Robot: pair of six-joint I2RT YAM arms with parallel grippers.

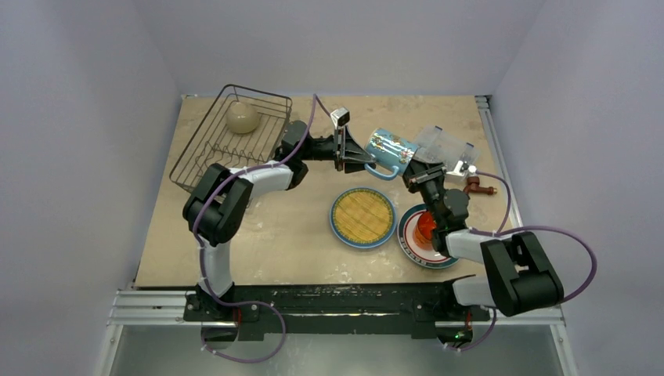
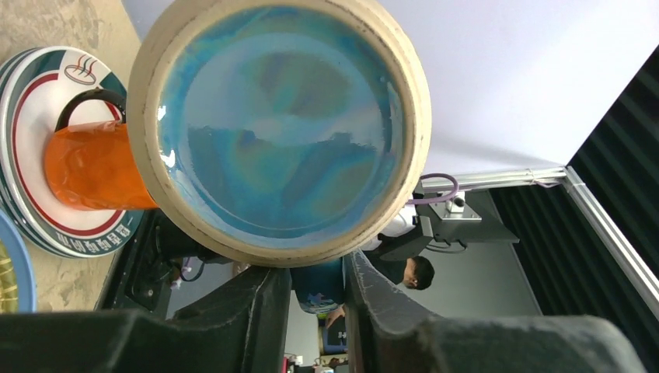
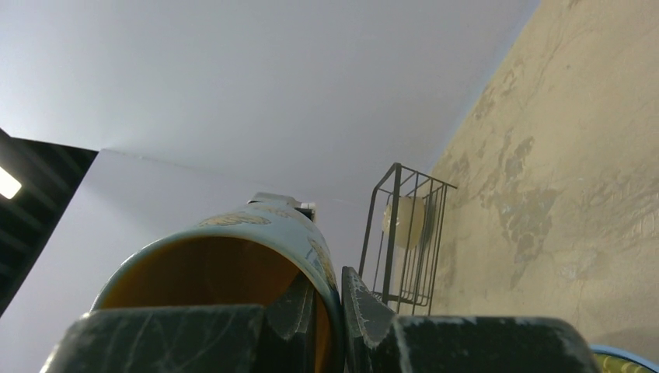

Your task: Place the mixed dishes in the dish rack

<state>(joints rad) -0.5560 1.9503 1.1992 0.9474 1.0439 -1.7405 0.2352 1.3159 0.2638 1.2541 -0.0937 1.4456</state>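
Above beige table (image 1: pixel 274 243), right hand (image 3: pixel 328 299) grips blue mug (image 1: pixel 389 146) rim, left hand (image 2: pixel 315 276) apparently its handle; plate (image 2: pixel 31 124) lettering illegible.

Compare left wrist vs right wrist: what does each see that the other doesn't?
Left wrist only: the blue mug's glazed underside, the orange cup on the white teal-rimmed plate, and the left gripper with its fingers either side of a blue part of the mug. Right wrist only: the mug's open mouth, its rim pinched by the right gripper, plus the dish rack with the cream cup inside. Both: the mug and the tan tabletop.
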